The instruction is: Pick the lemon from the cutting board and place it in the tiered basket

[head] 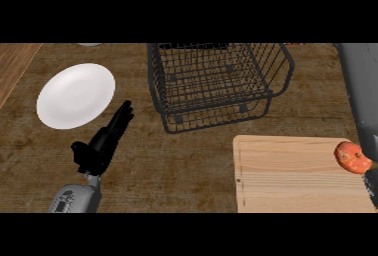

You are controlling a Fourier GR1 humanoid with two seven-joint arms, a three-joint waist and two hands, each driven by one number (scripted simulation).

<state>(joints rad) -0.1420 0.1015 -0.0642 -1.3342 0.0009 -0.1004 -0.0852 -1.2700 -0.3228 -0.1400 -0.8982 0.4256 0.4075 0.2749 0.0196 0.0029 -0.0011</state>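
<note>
Head view: the left hand [102, 145] rests low at left, fingers straight, holding nothing; the board [295, 175] lies at lower right, the orange-red fruit [352, 157] on its right edge; the right forearm [362, 85] comes down beside it, its hand's fingers hidden, so I cannot tell; farther back sit the plate [76, 95] and basket [218, 80].

An orange-red fruit [353, 157] is seen at the cutting board's [295, 175] right edge, near the wire basket [218, 82].
</note>
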